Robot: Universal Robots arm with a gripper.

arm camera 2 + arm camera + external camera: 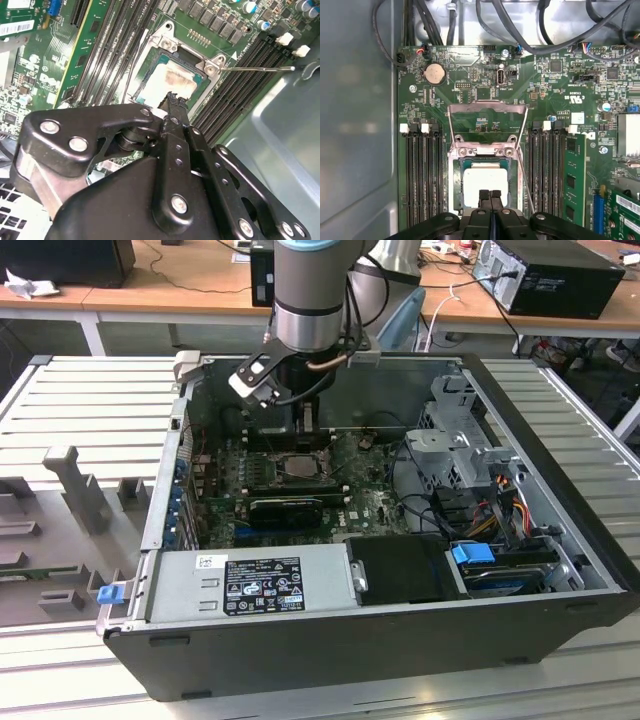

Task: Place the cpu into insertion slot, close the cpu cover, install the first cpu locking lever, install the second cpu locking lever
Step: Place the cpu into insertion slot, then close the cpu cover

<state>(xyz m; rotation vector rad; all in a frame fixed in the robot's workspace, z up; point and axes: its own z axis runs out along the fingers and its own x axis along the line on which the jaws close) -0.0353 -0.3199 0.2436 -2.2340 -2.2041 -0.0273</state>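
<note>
The cpu [485, 184] is a flat square chip with a pale silver-grey top that carries a brownish smear. It lies level inside the insertion slot [453, 175], whose bright metal rim runs along its sides. In the exterior view the chip sits near the middle of the frame, slightly toward 10 o'clock. The cpu cover [487, 105] is open: this thin silver frame with its square window stands swung back on its hinge, away from the chip. One thin locking lever [525, 181] stands unlatched just beside the slot.
</note>
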